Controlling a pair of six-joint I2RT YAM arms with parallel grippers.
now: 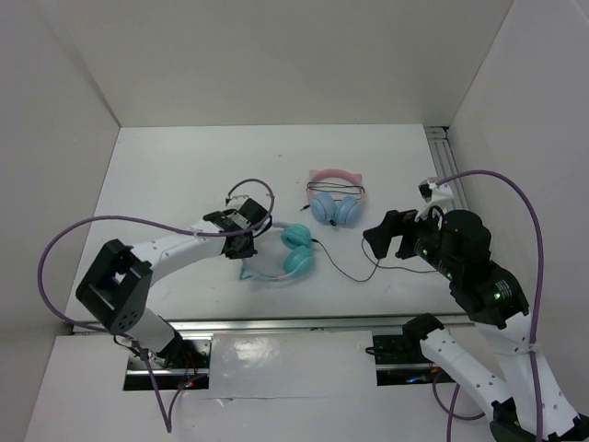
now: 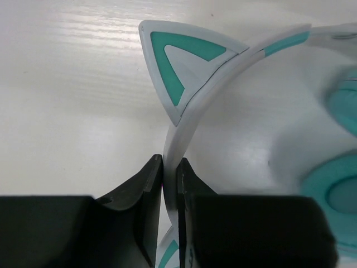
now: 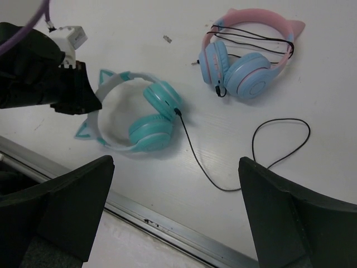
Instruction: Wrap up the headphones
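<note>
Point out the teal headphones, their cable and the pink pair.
teal headphones (image 3: pixel 150 133): right wrist view, lower ear cup.
cable (image 3: pixel 284 119): right wrist view, top of loop.
pink pair (image 3: pixel 254 84): right wrist view, blue cup.

Smooth plastic headphones (image 2: pixel 184 125), faintly grained table (image 2: pixel 72 100)

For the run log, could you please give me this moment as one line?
left gripper: shut on headband of teal cat-ear headphones | right gripper: open, hovering | black cable: unwrapped

Arms (image 1: pixel 175 247) have white links (image 1: pixel 465 364), black joints (image 1: pixel 115 287), purple cables (image 1: pixel 537 241); left pincer (image 2: pixel 170 167) and right pincer (image 3: pixel 175 167) are black.
</note>
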